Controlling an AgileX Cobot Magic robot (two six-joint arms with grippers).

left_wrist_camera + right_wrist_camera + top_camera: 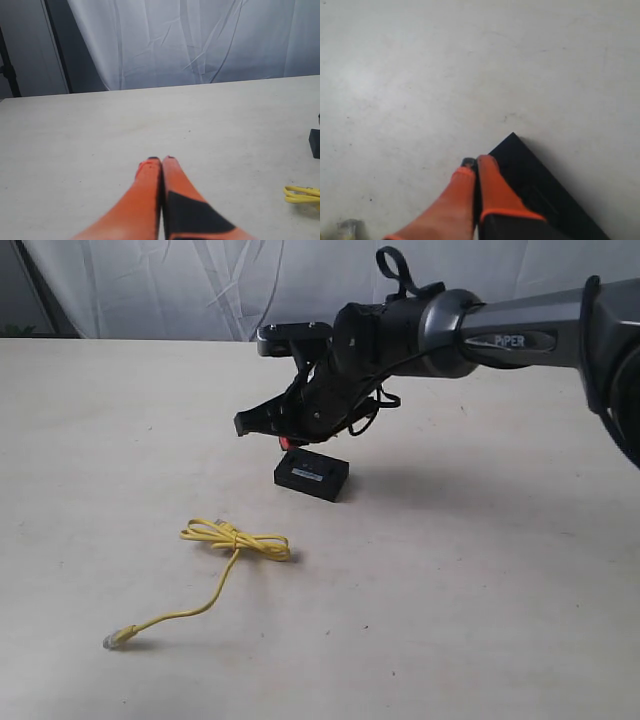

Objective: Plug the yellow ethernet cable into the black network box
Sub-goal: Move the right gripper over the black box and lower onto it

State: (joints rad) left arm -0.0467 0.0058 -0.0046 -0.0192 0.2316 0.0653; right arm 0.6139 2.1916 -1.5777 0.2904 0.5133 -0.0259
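Observation:
The black network box (311,476) lies flat near the middle of the table, a pale label on its top. My right gripper (288,443) hangs just above the box's far left corner, its orange fingers pressed together and empty. In the right wrist view the same gripper (476,163) points at the box's (540,190) corner. The yellow ethernet cable (236,541) lies in front of the box, partly looped, one clear plug (112,639) at the near left. My left gripper (161,160) is shut over bare table, with a bit of the cable (302,195) off to one side.
A white cloth backdrop (200,285) hangs behind the table's far edge. The right arm (520,335) stretches in from the right above the tabletop. An edge of the box (315,143) shows at the border of the left wrist view.

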